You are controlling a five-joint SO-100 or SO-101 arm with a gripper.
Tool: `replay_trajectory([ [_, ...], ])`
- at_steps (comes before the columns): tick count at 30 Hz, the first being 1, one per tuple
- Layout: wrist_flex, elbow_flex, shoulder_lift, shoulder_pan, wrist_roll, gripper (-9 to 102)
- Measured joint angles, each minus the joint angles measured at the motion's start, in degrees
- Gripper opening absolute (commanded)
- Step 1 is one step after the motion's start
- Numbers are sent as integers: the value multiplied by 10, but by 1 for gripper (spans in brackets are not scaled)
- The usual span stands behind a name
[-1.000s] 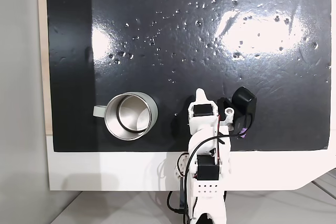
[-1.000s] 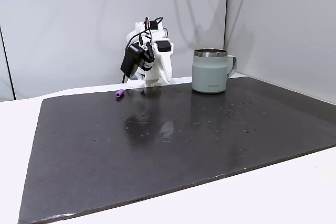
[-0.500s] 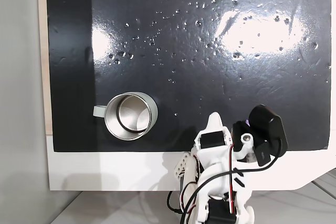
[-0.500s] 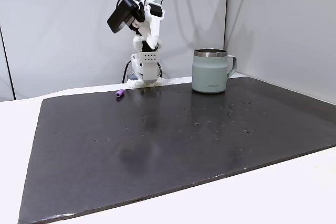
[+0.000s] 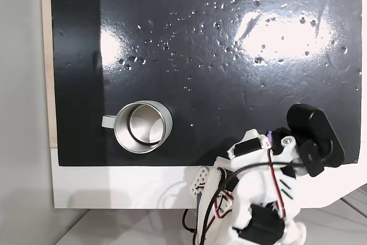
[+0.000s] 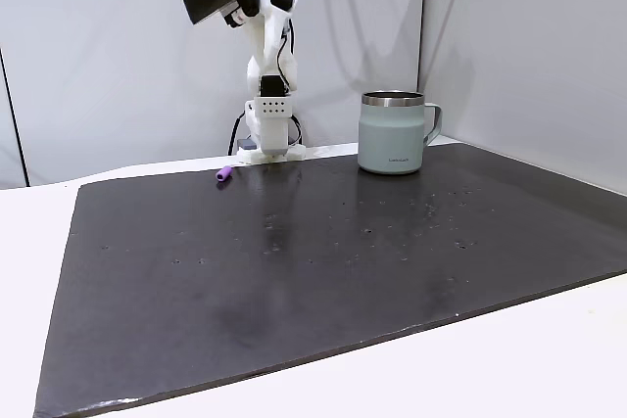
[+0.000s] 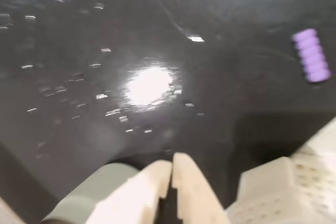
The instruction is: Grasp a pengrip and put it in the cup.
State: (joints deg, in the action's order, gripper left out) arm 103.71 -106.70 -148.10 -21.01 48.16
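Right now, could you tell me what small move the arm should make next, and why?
Probably lower the tool toward the pengrip and open it: the tool is raised high and looks shut and empty, while the pengrip lies on the mat, right of the arm's base, outside the cup.

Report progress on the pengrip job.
Nothing done: the pengrip lies on the mat near the arm's base, apart from the cup. The gripper is shut, empty and raised high. Left: descend, grasp it, drop it in the cup.
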Motion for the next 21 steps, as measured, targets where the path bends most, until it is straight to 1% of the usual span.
replay_trajectory([
  [3,-1,0,34,-51,59,17],
  [6,-2,-23,60,-96,122,22],
  [9,-25,-67,68,-139,186,26],
  [14,-65,-145,68,-195,295,28],
  [21,-83,-220,61,-253,461,27],
])
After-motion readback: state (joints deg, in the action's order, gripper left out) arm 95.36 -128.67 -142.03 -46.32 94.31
